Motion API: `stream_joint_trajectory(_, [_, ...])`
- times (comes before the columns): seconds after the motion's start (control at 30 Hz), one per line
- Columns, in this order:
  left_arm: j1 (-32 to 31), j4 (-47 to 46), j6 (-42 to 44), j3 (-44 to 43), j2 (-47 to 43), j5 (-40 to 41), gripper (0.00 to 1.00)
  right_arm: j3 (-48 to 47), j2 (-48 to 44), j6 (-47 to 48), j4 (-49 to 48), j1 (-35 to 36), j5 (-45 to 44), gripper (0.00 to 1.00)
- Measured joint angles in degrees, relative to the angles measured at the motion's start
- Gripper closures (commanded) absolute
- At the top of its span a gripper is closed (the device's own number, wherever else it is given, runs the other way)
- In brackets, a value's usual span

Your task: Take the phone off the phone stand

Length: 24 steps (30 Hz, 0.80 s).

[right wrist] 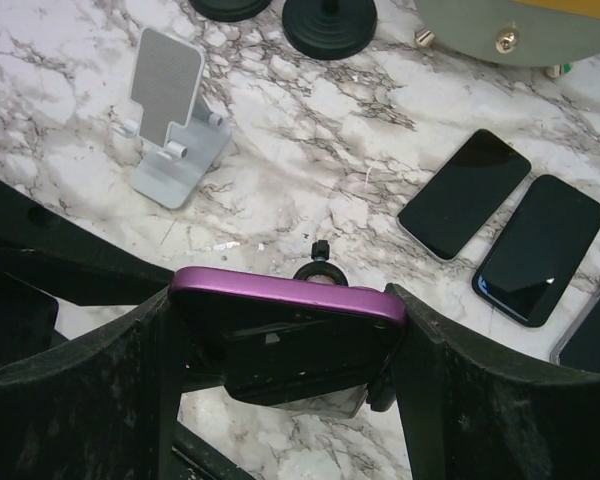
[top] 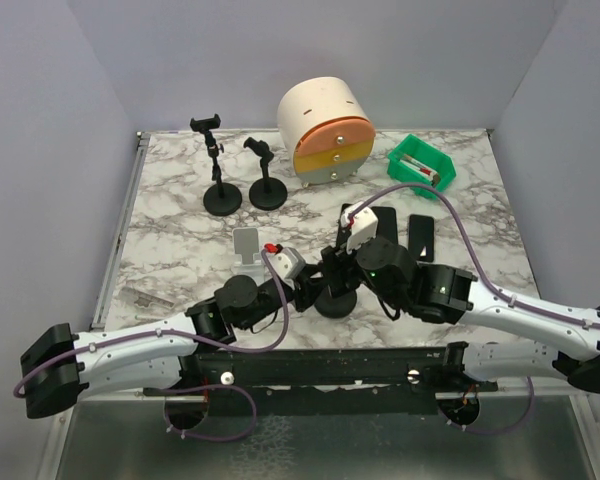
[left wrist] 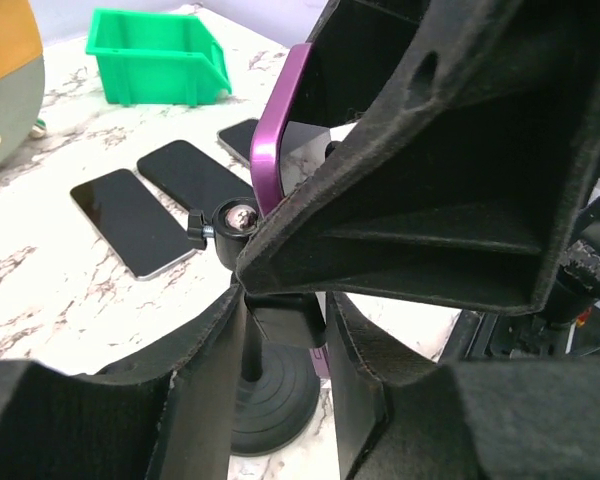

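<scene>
A purple phone (right wrist: pixel 280 305) sits upright in the clamp of a black phone stand (top: pixel 335 300) near the table's front centre. My right gripper (right wrist: pixel 285 350) is shut on the phone, one finger on each long side. The phone's purple edge also shows in the left wrist view (left wrist: pixel 270 130). My left gripper (left wrist: pixel 285 300) is closed around the stand's lower clamp block (left wrist: pixel 285 325), above the round base (left wrist: pixel 270 400). In the top view the two grippers (top: pixel 315 285) (top: pixel 352 250) meet over the stand, hiding the phone.
Three dark phones (right wrist: pixel 465 195) (right wrist: pixel 540 250) lie flat to the right of the stand. A silver folding stand (right wrist: pixel 170 110) is at the left. Two empty black stands (top: pixel 221 195) (top: pixel 267 190), a round drawer unit (top: pixel 327 130) and a green bin (top: pixel 421 163) are at the back.
</scene>
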State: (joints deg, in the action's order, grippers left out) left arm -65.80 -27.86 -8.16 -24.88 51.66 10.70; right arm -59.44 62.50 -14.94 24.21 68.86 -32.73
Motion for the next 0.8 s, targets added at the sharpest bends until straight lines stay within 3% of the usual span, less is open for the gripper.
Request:
stream_joint_trajectory(0.17, [0.7,-1.3,-2.2,0.4,1.8,-1.9,0.64,0.8,-0.7,0.0,-0.7,-0.1,1.2,1.00])
stream_joint_trajectory(0.23, [1.0,-1.7,-2.8,0.5,2.3,-2.8,0.78,0.8,-0.7,0.0,-0.8,-0.1,1.7,1.00])
stream_joint_trajectory(0.3, [1.3,-2.1,-3.7,0.5,2.8,-3.5,0.99,1.0,-1.0,0.0,-1.0,-0.1,2.1,1.00])
stream_joint_trajectory(0.63, [3.2,-2.9,-4.3,2.6,-0.3,-8.8,1.00,2.8,-4.8,2.3,-1.6,-0.4,9.3,1.00])
stream_joint_trajectory(0.8, [9.6,-0.3,-5.4,2.6,0.1,-20.3,1.00,4.1,-8.6,4.1,-1.8,-0.5,14.2,1.00])
